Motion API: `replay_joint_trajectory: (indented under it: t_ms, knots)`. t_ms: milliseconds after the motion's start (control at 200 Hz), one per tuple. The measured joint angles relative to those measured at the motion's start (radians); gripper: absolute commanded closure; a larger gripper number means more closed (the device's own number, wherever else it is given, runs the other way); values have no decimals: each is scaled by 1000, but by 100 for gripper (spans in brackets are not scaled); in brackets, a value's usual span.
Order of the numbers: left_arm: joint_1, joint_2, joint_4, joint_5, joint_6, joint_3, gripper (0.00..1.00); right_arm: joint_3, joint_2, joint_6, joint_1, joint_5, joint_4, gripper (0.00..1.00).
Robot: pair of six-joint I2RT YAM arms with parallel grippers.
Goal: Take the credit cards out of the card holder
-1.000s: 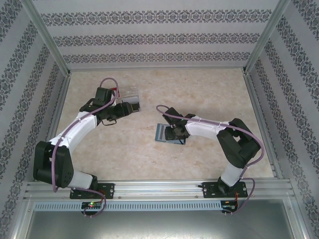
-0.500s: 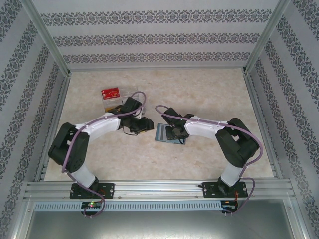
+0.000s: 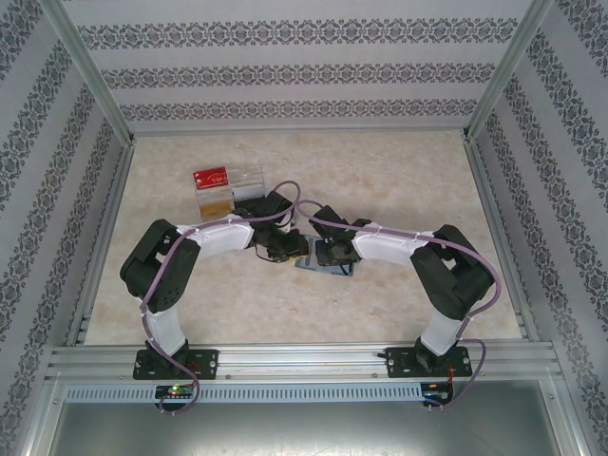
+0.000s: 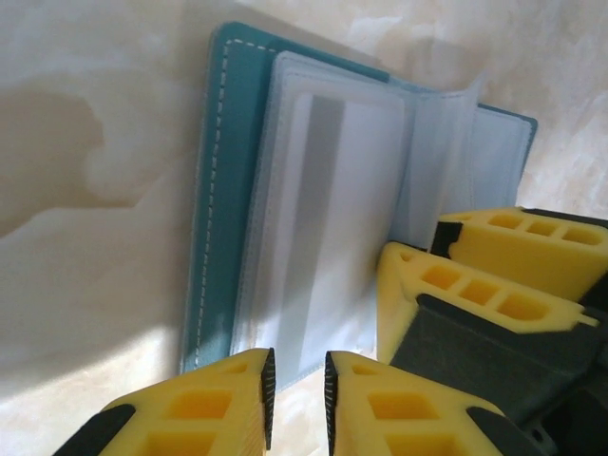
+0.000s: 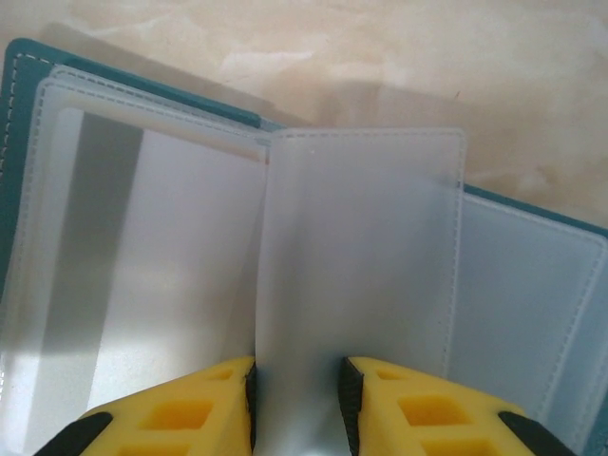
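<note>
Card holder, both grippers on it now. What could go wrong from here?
1. The left gripper and right gripper crowd together over the card holder; their fingers may collide.
2. A loose sleeve shows in the right gripper's gap; closing and lifting could drag the whole holder along.
3. The card lies behind frosted plastic; the left gripper's narrow jaws may pinch sleeve rather than card.

White lettering on the red card [image 3: 211,176] is too small to read
</note>
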Motion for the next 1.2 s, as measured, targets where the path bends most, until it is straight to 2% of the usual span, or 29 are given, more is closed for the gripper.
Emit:
replay_joint_trajectory:
  t_ms: [405,759,1199]
  knots:
    - [0,41,3,1,-8,13,75,-13,-8,0,-5,-8,17,69]
    - [-2,69,-13,3,-8,45,67,-19,-11,1,-7,-13,26,68]
    - [-2,78,-5,55,-8,51,71,-54,-36,9,-37,-71,69,69]
